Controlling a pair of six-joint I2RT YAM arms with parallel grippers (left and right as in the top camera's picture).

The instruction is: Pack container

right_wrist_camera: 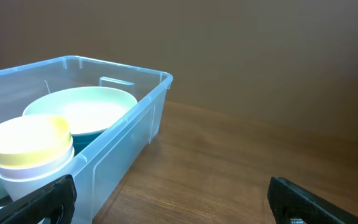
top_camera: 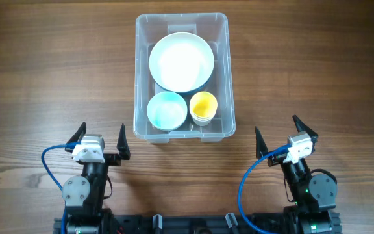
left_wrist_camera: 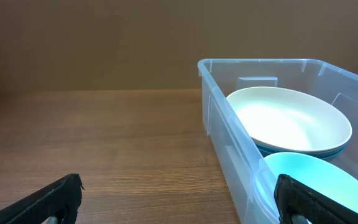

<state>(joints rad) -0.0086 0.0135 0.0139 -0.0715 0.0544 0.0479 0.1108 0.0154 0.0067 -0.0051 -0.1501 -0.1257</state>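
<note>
The clear rectangular container [top_camera: 140,78] stands at the table's middle back. It holds a large white bowl [top_camera: 181,62], a light blue bowl [top_camera: 166,110] and a yellow cup [top_camera: 203,107] stacked on white cups. The container also shows in the left wrist view [left_wrist_camera: 225,134] and the right wrist view [right_wrist_camera: 132,127]. My left gripper [top_camera: 101,138] is open and empty, near the table's front left. My right gripper [top_camera: 278,133] is open and empty, at the front right. Both are apart from the container.
The wooden table [top_camera: 50,78] stretches to the left and right of the container. Blue cables loop beside each arm base [top_camera: 49,159].
</note>
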